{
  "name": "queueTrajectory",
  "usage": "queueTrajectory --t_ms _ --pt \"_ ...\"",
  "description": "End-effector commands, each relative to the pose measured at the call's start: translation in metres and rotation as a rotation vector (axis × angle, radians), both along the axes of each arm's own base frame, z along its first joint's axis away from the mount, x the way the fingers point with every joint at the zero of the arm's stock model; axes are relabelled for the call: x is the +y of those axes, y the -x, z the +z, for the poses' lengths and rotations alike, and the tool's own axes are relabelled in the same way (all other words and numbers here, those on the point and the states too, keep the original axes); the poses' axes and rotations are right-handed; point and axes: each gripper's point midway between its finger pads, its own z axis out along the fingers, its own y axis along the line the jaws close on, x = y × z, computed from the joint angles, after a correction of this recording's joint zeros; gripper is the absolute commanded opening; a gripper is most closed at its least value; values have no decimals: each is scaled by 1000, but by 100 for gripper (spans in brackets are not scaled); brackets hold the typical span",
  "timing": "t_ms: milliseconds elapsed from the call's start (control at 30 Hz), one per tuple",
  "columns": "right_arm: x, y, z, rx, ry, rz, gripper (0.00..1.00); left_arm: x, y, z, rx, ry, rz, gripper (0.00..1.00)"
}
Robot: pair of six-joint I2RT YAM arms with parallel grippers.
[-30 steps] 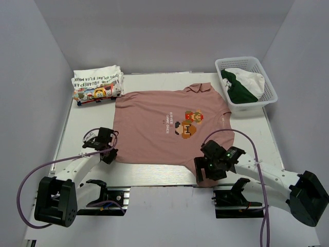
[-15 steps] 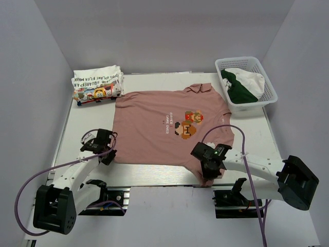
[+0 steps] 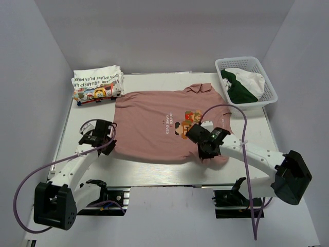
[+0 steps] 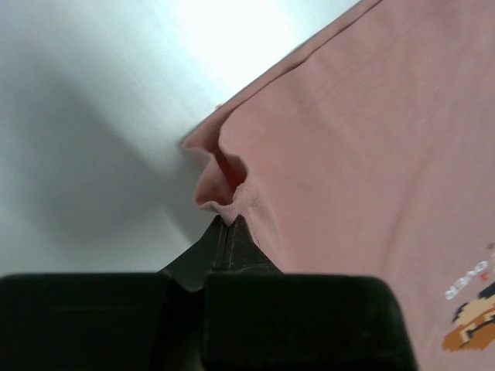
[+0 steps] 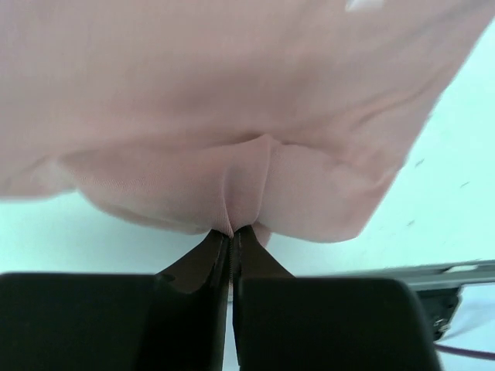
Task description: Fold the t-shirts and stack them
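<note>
My left end effector [image 4: 230,226] clamps the pink shirt [image 3: 151,126] at its hem corner. My right end effector [image 5: 232,232] clamps the shirt's near sleeve, apparently raised off the desk [image 3: 257,133]. The white shirt [image 3: 96,85] sits folded beyond my left end effector.

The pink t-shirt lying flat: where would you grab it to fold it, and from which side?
Its near side, at the hem corner and the near sleeve, approached from the arms' side. The pink t-shirt lies flat, collar pointing right, so a side edge is the nearest free edge; the left gripper and right gripper each pinch a fold of it there.
</note>
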Motion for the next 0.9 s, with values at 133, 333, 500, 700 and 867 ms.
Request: queueTrajectory --t_ms 133,333,500,700,867 --pt "-4 -86 30 -160 35 -1 0 14 -53 36 -74 -92 61 0" --pt "9 -148 40 -217 4 59 0 14 -104 52 -125 -110 74 0" --pt "16 -193 35 -204 -15 99 0 12 -139 45 -134 -126 85 0" --pt "6 -245 17 -155 40 98 58 21 -182 26 -54 -172 99 82" --pt "-6 -255 12 -150 63 44 81 16 -189 27 -8 -149 55 100"
